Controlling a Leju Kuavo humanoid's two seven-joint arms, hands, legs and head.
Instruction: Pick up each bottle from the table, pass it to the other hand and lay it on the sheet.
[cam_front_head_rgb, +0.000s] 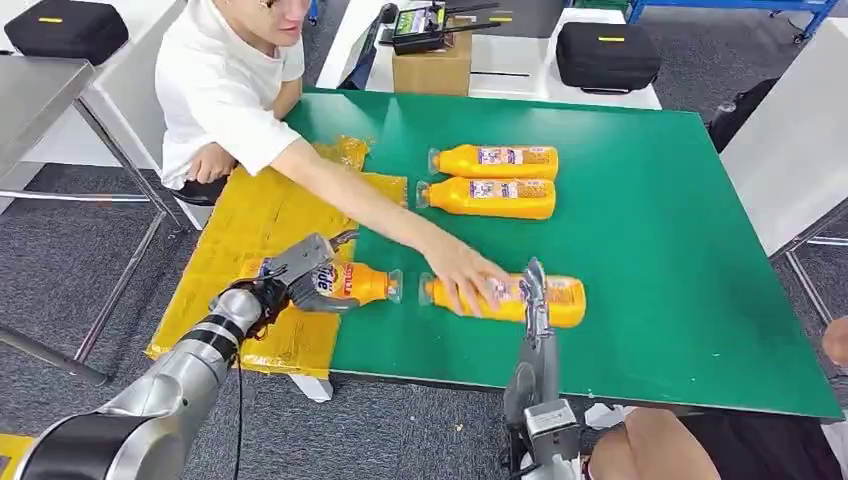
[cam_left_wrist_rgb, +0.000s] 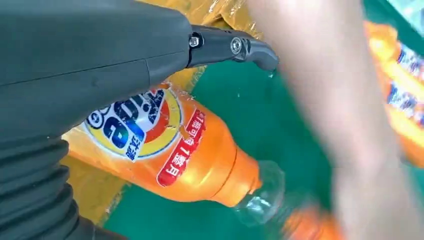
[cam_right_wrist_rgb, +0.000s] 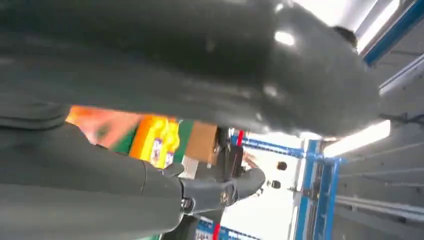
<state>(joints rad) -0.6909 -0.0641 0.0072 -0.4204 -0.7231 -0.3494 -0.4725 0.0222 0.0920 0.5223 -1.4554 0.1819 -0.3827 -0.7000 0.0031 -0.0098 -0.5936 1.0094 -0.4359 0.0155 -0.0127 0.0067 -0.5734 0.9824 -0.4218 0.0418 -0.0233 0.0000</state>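
My left hand (cam_front_head_rgb: 300, 272) holds an orange bottle (cam_front_head_rgb: 350, 283) lying on its side at the edge of the yellow sheet (cam_front_head_rgb: 250, 230), its clear cap over the green table top (cam_front_head_rgb: 650, 230). In the left wrist view the bottle (cam_left_wrist_rgb: 190, 160) lies under my palm (cam_left_wrist_rgb: 90, 60), with the thumb raised off it. A second orange bottle (cam_front_head_rgb: 555, 300) lies near the table's front edge with a person's hand (cam_front_head_rgb: 465, 280) on it. My right hand (cam_front_head_rgb: 535, 292) stands edge-on right in front of that bottle, fingers straight, holding nothing. Two more bottles (cam_front_head_rgb: 495, 160) (cam_front_head_rgb: 488, 197) lie farther back.
A person in a white shirt (cam_front_head_rgb: 220, 90) leans in from the back left, an arm stretched across the sheet and table. A cardboard box (cam_front_head_rgb: 432, 70) and black cases (cam_front_head_rgb: 605, 52) sit behind the table. A metal table (cam_front_head_rgb: 30, 95) stands at the left.
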